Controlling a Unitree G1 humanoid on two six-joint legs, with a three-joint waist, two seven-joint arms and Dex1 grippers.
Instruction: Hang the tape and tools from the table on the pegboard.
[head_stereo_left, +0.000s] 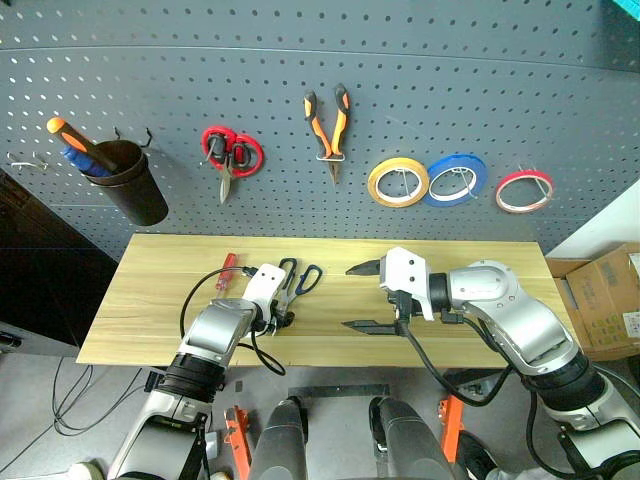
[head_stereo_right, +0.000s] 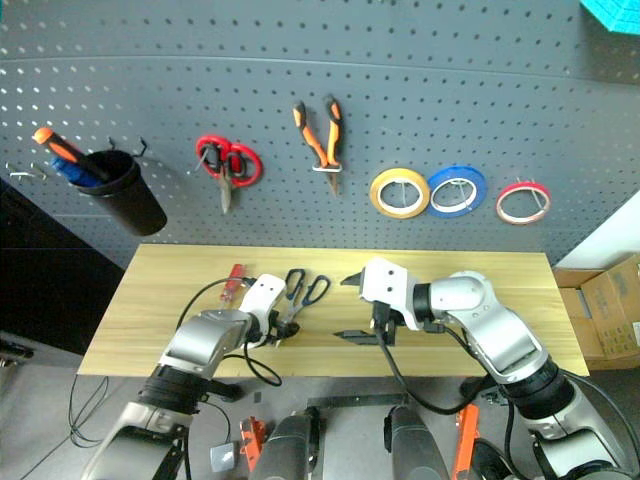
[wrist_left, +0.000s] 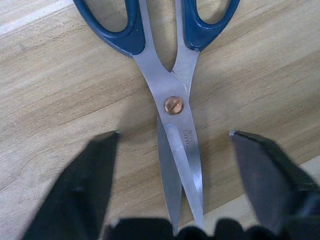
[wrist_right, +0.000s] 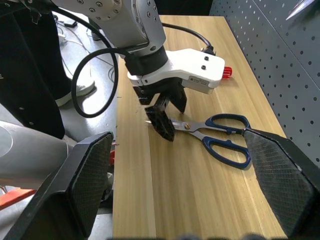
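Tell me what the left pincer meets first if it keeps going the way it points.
Most likely the blue-handled scissors: the left pincer straddles their blades just below the pivot, with the table directly underneath.

Three rolls of tape hang on the pegboard (head_stereo_left: 320, 90): one yellow roll (head_stereo_left: 398, 182), one blue roll (head_stereo_left: 455, 179) and one red tape (head_stereo_left: 524, 191).

There are two pairs of scissors: red-handled scissors (head_stereo_left: 230, 155) on the pegboard and blue-handled scissors (head_stereo_left: 298, 280) on the counter (head_stereo_left: 480, 250).

One pair of pliers (head_stereo_left: 328, 130) with orange-and-black handles hangs on the pegboard.

There are two screwdrivers: an orange-handled screwdriver (head_stereo_left: 75, 140) in the single black cup (head_stereo_left: 130, 185), and a red-handled screwdriver (head_stereo_left: 226, 270) on the counter.

Two cardboard boxes (head_stereo_left: 605, 300) sit beside the counter.
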